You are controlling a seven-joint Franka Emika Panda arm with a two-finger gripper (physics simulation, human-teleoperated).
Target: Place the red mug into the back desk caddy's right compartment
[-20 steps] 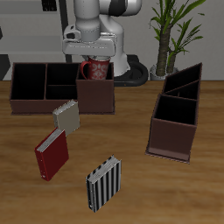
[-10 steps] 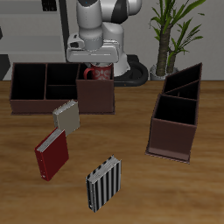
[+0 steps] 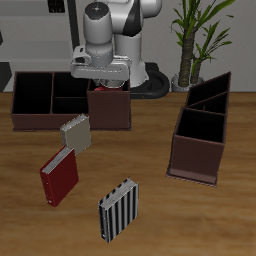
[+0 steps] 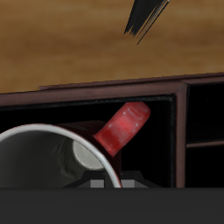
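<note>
The red mug (image 3: 108, 87) sits low inside the right compartment (image 3: 110, 108) of the back desk caddy (image 3: 40, 118), with only its top showing above the wall. My gripper (image 3: 104, 80) is right over it and shut on the mug's wall near the handle. In the wrist view the mug (image 4: 122, 129) fills the near field, with its white rim and red handle showing against the compartment's black lining (image 4: 162, 131). The caddy's reddish-brown wall (image 4: 105, 85) runs behind it. My fingertips are mostly hidden.
A narrower dark brown caddy (image 3: 200, 130) with slanted walls stands at the table's other side. A grey book (image 3: 76, 132), a red book (image 3: 58, 178) and a striped book (image 3: 117, 208) lie nearer the front edge. A potted plant (image 3: 195, 40) stands at the back.
My gripper has come down with the mug. The mug has sunk from above the caddy's rim into the right compartment.
</note>
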